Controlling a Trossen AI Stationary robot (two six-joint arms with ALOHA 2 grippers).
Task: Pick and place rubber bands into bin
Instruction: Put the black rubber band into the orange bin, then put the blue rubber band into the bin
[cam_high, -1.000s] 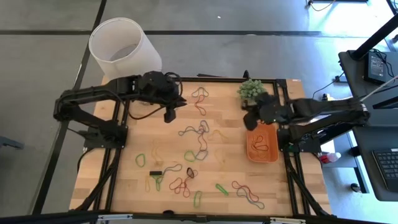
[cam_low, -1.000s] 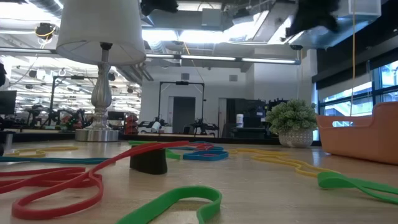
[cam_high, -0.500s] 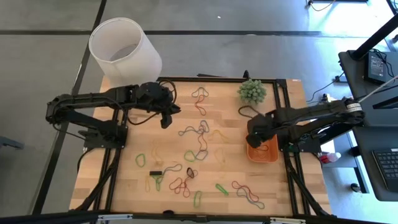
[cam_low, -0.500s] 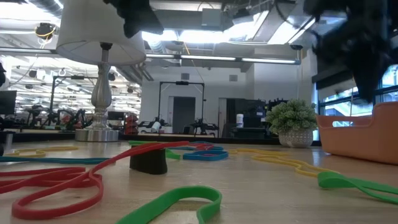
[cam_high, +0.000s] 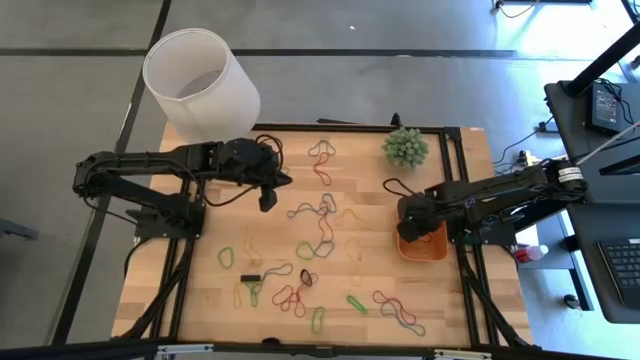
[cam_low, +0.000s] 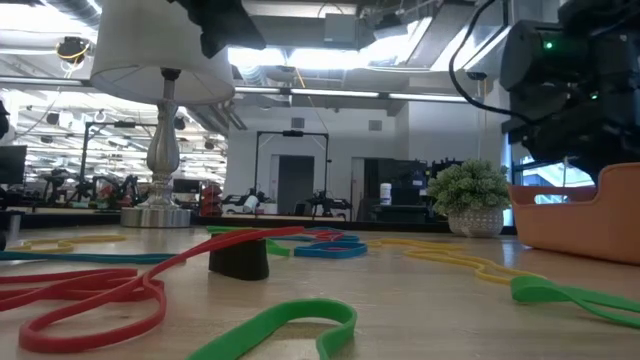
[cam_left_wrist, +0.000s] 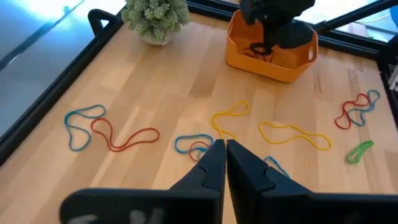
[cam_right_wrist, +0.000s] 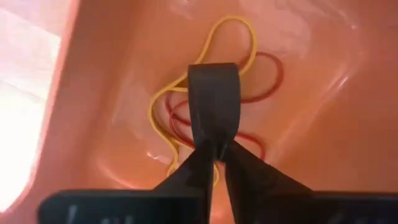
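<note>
Many rubber bands (cam_high: 320, 215) in red, green, yellow and blue lie scattered flat on the wooden table. The orange bin (cam_high: 437, 248) stands at the table's right side, with yellow (cam_right_wrist: 242, 37) and red (cam_right_wrist: 268, 74) bands on its floor. My right gripper (cam_right_wrist: 214, 152) points down inside the bin, starting to let go of a wide dark rubber band (cam_right_wrist: 213, 99). My left gripper (cam_left_wrist: 225, 155) hangs shut and empty above the table's far left part (cam_high: 268, 195), over bare wood. My right gripper still has one end of the dark band's loop (cam_right_wrist: 213, 138) between its two fingertips. The fingers come from above, pointing down into the bin. The rest of the loop sticks out past the tips over the bin's floor; I cannot tell whether it touches the floor.
A white lamp (cam_high: 200, 80) stands at the far left corner and a small potted plant (cam_high: 404, 146) just beyond the bin. A black frame (cam_high: 300, 128) runs round the tabletop. A short black piece (cam_low: 240, 258) lies near the front left.
My right gripper has come down from beside the plant into the bin and has tipped until it points straight down. My left gripper has sunk a little and drawn slightly toward the table's near edge.
</note>
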